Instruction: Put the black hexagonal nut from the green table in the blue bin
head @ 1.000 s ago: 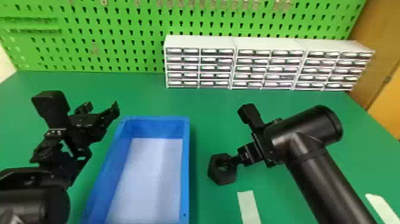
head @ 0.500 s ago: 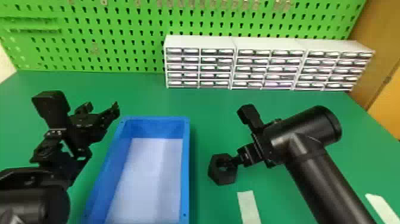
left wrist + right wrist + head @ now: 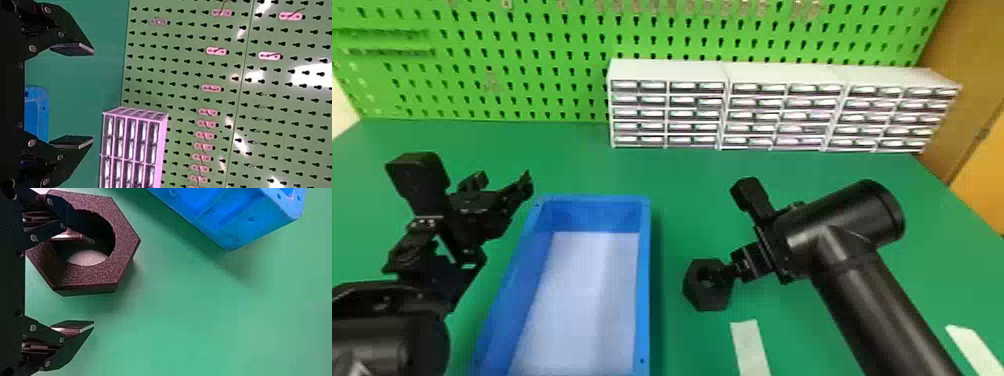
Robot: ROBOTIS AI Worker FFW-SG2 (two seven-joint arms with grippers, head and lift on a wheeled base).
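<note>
The black hexagonal nut (image 3: 694,295) lies flat at the green counter (image 3: 682,175), to the right of the blue bin (image 3: 643,300) and outside it. The right gripper (image 3: 724,272) is at the nut, its fingers spread wide apart. In the right wrist view, one finger overlaps the nut's round hole, while the other stands apart beyond the nut's outer side, so the nut is not clamped. How deep the first finger reaches into the hole, I cannot tell.

The left gripper (image 3: 504,180) is above the counter near the bin's far left corner, with its fingers wide open and empty. The bin has a blue rim and walls and a pale bottom.

Along the back of the counter stand three white drawer units (image 3: 667,70) side by side, in front of a green pegboard (image 3: 532,40). Their drawer fronts carry pale, label-like patches; any lettering on them is too small to make out. Small hook plates (image 3: 211,88) are fixed to the pegboard in the left wrist view. Two plain pale strips lie on the counter: a nearer strip (image 3: 751,345), close to the nut, and another strip (image 3: 972,345) well to the right, beyond the right arm (image 3: 877,300).
</note>
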